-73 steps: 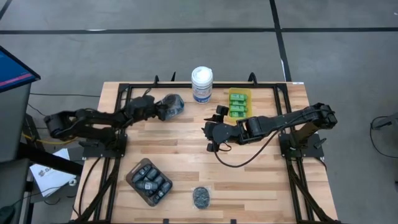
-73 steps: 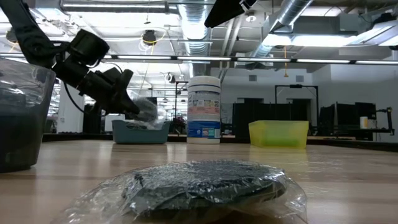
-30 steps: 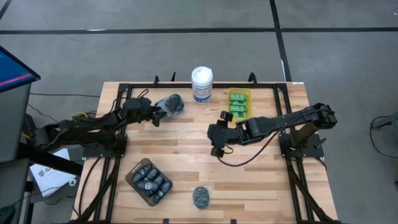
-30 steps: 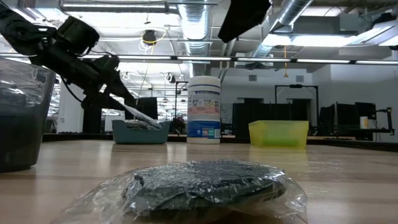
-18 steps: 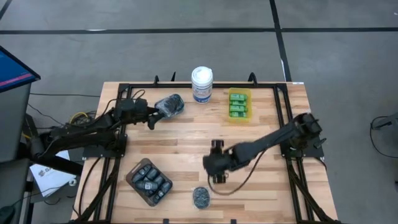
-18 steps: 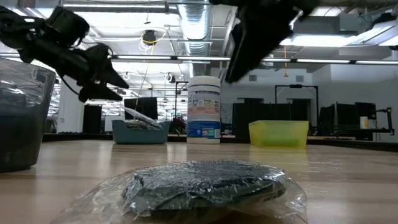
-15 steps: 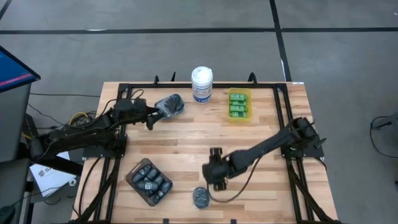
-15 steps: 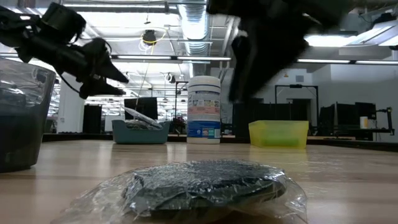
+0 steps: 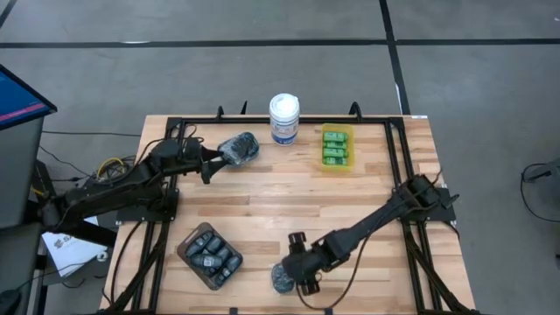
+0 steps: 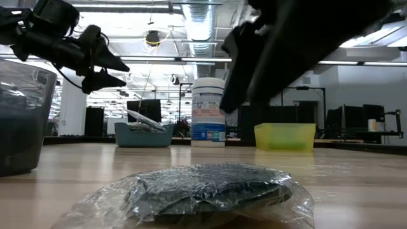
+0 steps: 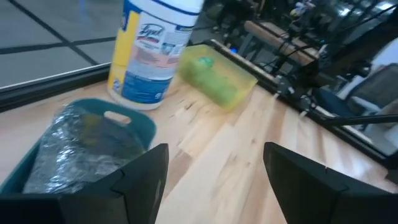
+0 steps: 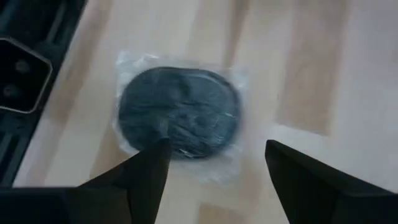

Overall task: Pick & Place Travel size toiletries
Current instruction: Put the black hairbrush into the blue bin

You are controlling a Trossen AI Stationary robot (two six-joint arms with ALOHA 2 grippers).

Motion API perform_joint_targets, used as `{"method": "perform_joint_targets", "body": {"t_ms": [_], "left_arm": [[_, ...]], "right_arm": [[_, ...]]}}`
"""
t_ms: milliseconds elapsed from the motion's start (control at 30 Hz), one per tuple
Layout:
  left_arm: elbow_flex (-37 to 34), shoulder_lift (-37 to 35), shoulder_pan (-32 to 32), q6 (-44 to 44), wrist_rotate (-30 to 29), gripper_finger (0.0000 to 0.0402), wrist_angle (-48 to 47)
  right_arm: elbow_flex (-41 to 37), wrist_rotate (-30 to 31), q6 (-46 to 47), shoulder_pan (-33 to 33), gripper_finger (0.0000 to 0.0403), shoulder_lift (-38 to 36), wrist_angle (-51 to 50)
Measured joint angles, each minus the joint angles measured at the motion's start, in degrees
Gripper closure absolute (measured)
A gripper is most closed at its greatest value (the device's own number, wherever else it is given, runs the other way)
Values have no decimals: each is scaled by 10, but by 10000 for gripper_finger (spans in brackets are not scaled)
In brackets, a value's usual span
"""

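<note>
A round dark piece in clear wrap [image 12: 177,112] lies flat on the wood near the table's front edge [image 9: 282,278] [image 10: 203,191]. My right gripper [image 12: 217,180] hovers open just above it [image 9: 291,265], touching nothing. My left gripper [image 11: 214,180] is open and raised at the far left [image 9: 207,166] [image 10: 105,63], just short of the teal container [image 11: 140,124], which holds wrapped pieces [image 9: 238,149]. Bright green mini bottles [image 9: 335,145] lie in a yellow container. Dark mini bottles [image 9: 210,256] fill a brown container.
A tall white canister with a blue label [image 9: 283,118] stands at the far edge between the teal and yellow [image 10: 284,135] containers. The brown container [image 10: 22,121] sits near the front left. Bare wood spreads across the table's middle [image 9: 289,197].
My right gripper has swung from the table's middle toward the near edge and come down over the wrapped round piece. My left gripper has risen from the teal container and drawn slightly toward the left edge. The wrapped pieces stay in that container.
</note>
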Motion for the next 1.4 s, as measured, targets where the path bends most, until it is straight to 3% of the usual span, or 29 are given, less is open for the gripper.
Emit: {"method": "perform_joint_targets", "body": {"t_ms": [167, 600, 733, 1067, 1400], "left_arm": [[0, -25, 0, -8, 41, 143, -1], [0, -94, -1, -74, 144, 142, 4], [0, -107, -1, -89, 164, 142, 5], [0, -111, -1, -90, 170, 142, 9], [0, -111, -1, -89, 171, 142, 10]], "right_arm": [[1, 0, -5, 15, 147, 28, 40], [1, 0, 20, 7, 154, 71, 35], [0, -1, 19, 3, 198, 69, 29], [0, 0, 9, -13, 384, 69, 26], [-4, 34, -64, -53, 400, 45, 18]]}}
